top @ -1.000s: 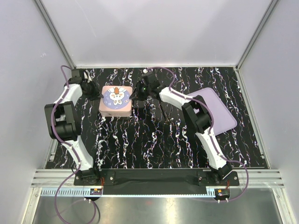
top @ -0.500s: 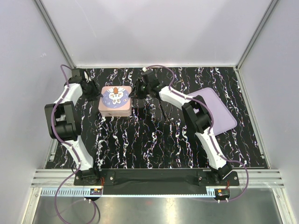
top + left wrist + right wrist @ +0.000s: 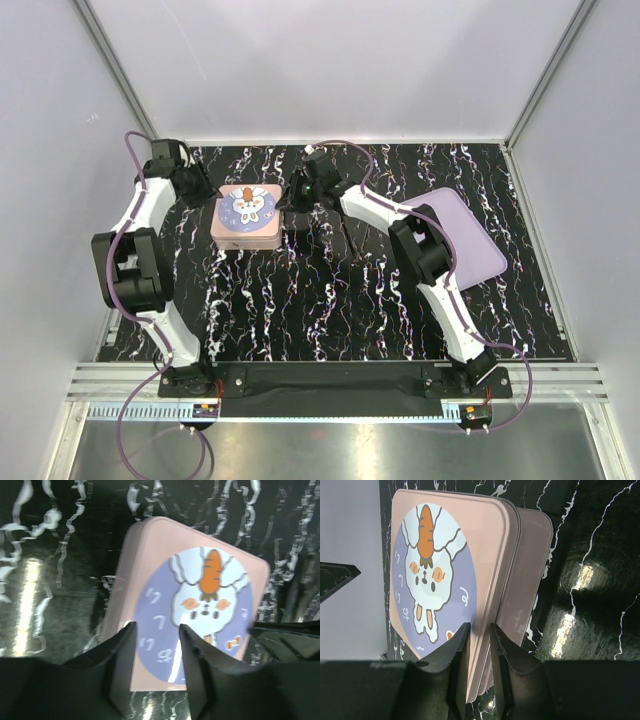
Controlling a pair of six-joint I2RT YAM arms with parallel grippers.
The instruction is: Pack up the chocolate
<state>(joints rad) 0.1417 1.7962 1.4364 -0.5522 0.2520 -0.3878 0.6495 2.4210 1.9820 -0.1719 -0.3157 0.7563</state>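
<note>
A pink square tin (image 3: 248, 230) with a rabbit-and-carrot lid stands closed at the back of the black marbled table. No chocolate shows in any view. My right gripper (image 3: 293, 200) is at the tin's right edge; in the right wrist view its fingers (image 3: 478, 626) straddle the lid's rim (image 3: 492, 580) and are part open. My left gripper (image 3: 208, 190) hangs just off the tin's left side. In the left wrist view its fingers (image 3: 155, 627) stand apart over the lid (image 3: 150, 580) with nothing between them.
Thin black sticks (image 3: 350, 238) lie on the table right of the tin. A lilac tray (image 3: 465, 240) sits at the right. Grey walls close in the table at the back and both sides.
My left gripper has opened and risen a little. My right gripper shifted a little toward the back along the tin's right edge, then held still.
</note>
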